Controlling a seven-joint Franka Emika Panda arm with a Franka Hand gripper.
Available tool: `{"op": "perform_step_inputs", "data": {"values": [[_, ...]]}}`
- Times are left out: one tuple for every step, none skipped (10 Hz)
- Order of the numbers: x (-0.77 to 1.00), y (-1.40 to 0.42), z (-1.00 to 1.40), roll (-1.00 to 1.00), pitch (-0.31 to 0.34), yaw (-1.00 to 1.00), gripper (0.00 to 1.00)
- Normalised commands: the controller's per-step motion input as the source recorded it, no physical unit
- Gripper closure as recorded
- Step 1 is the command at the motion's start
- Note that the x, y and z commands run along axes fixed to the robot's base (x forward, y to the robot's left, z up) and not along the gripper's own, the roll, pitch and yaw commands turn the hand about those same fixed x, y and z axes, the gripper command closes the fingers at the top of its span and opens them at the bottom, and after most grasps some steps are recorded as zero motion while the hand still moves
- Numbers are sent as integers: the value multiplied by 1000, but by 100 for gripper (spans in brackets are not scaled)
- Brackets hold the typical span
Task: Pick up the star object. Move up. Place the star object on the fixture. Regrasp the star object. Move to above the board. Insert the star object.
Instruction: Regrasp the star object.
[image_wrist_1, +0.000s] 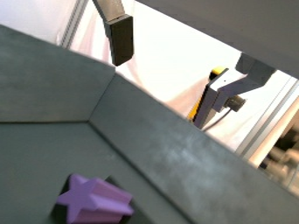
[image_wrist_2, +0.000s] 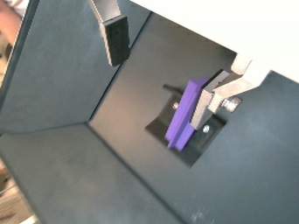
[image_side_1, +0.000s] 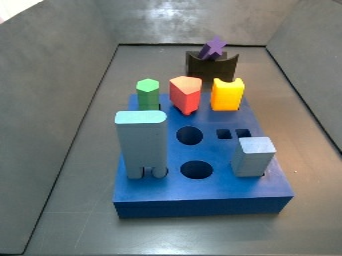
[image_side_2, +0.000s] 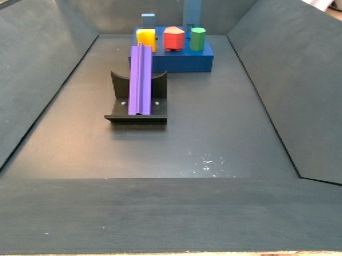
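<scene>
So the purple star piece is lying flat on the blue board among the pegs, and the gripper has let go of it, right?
Not quite. The star object rests on the fixture, not on the board, as a side view shows. The rest holds: the gripper is open above and touches nothing.

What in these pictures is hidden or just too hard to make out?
- Gripper: no side view shows it; its fingers stand apart, holding nothing.
- Fixture: the board's pegs hide its base in a side view.
- Star object: cut off by the frame edge in a wrist view.
- Board: holes hidden behind its pegs in a side view.
</scene>
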Motion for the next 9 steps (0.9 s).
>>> {"op": "perform_step_inputs", "data": {"values": [[111, -51, -8, 542, 168, 246, 0], [117, -43, -3, 323, 118, 257, 0], [112, -37, 0, 223, 78, 260, 0], [91, -40, -10, 175, 25, 245, 0], [79, -46, -6, 165, 2, 226, 0], [80, -48, -4, 159, -8, 206, 0], [35, 47, -1000, 40, 52, 204, 0], [36, 48, -1000, 39, 49, 183, 0], [47, 44, -1000, 33, 4, 164, 0]]}}
